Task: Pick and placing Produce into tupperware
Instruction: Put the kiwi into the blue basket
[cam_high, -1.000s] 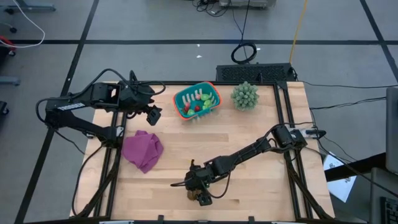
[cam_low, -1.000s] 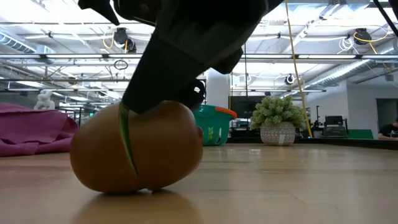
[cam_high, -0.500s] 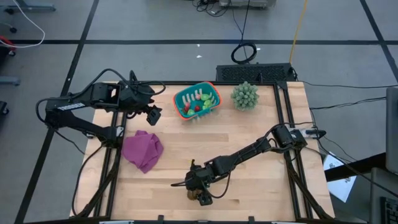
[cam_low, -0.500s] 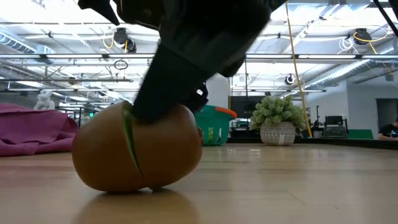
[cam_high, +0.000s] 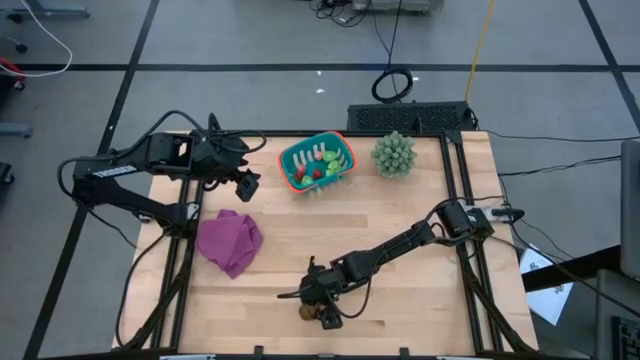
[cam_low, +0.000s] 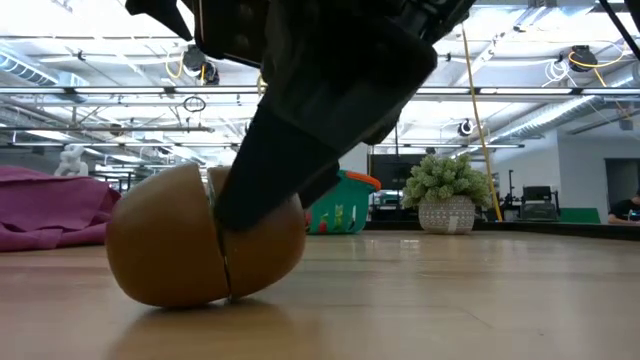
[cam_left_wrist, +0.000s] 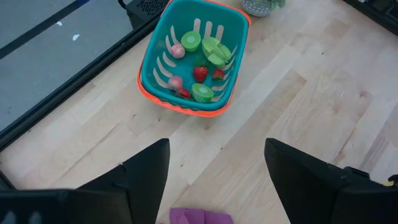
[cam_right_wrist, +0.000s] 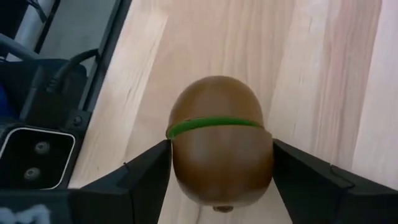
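Note:
The brown oval produce (cam_right_wrist: 221, 143), with a green seam around its middle, lies on the wood near the table's near edge (cam_high: 318, 313) (cam_low: 200, 245). My right gripper (cam_right_wrist: 221, 180) (cam_high: 320, 300) is shut on it. The teal tupperware basket (cam_high: 317, 163) (cam_left_wrist: 160, 37) (cam_low: 345, 200) stands at the far edge and holds red, light green and pink toy pieces. My left gripper (cam_left_wrist: 217, 180) (cam_high: 245, 185) waits open above the table to the left of the basket. My right gripper pinches the brown oval between its two fingers (cam_right_wrist: 146, 177), one on each long side (cam_right_wrist: 179, 155), across its width. The fingers slant down on it from above (cam_low: 300, 150). The oval's underside (cam_low: 190, 298) rests on the table, and it sits tipped.
A spiky pale-green plant in a pot (cam_high: 394, 154) (cam_low: 447, 195) stands right of the basket. A purple cloth (cam_high: 229, 240) (cam_low: 50, 205) (cam_left_wrist: 199, 216) lies crumpled at the left. Bare wood lies between the basket and the right gripper.
The brown oval has tipped under my right gripper while staying on the table: its green seam has gone from slanting to almost upright in the low view. It has shifted slightly toward the purple cloth.

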